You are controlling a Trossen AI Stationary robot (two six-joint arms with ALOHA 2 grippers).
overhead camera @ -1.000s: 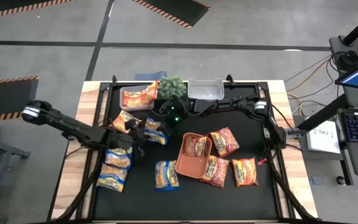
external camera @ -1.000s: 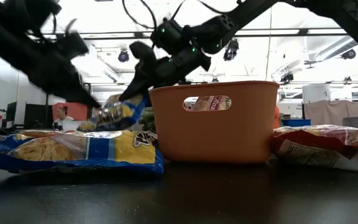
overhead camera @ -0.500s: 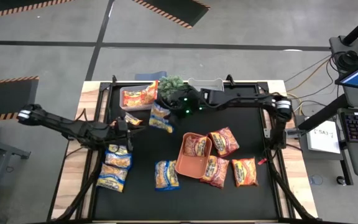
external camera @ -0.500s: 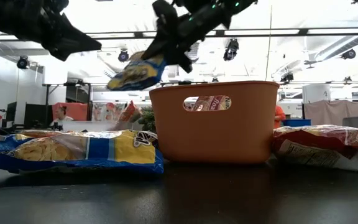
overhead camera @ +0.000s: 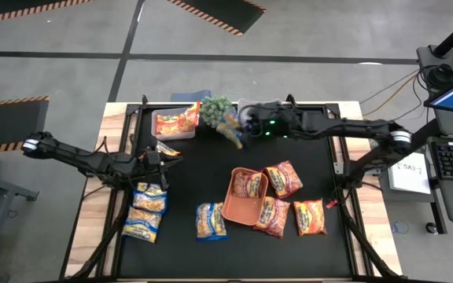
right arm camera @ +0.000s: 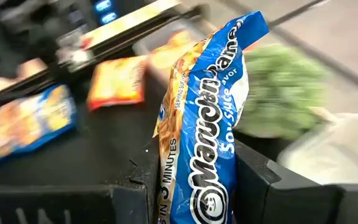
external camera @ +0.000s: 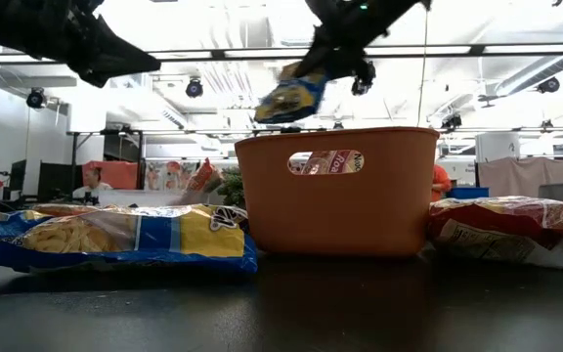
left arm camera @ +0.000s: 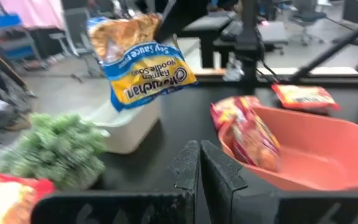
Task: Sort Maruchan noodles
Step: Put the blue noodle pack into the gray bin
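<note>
A yellow-and-blue packet [overhead camera: 228, 126] hangs in the air, clamped between the jaws of the right gripper [overhead camera: 246, 126], at about 12 o'clock over the tabletop [overhead camera: 289, 251]. It hangs just beside a green plant [overhead camera: 215, 108] and near a clear bin [overhead camera: 262, 110] at the far edge. In the right wrist view the packet [right arm camera: 207, 124] stands on end between the two dark fingers [right arm camera: 263, 180], its blue side facing the camera. In the low view it [external camera: 291, 98] floats above the rim of the orange tray [external camera: 335, 191].

The other packets lie across the tabletop. A second bin [overhead camera: 173, 123] at 11 o'clock holds an orange packet [overhead camera: 181, 119]. A small packet [overhead camera: 166, 150] lies just below that bin. Two yellow-and-blue packets [overhead camera: 146, 211] lie at 8 o'clock, and another [overhead camera: 211, 221] at 6 o'clock, just left of the tray [overhead camera: 234, 206]. The tray sits near the centre with a dark red packet [overhead camera: 248, 184] inside. To its right lie three more: one [overhead camera: 284, 178] at 3 o'clock, one [overhead camera: 272, 217] touching the tray's lower right side, and an orange one [overhead camera: 309, 217] at 4 o'clock.

The left gripper [overhead camera: 160, 163] hovers at 9 o'clock, jaws together and holding nothing, above the two yellow-and-blue packets.
</note>
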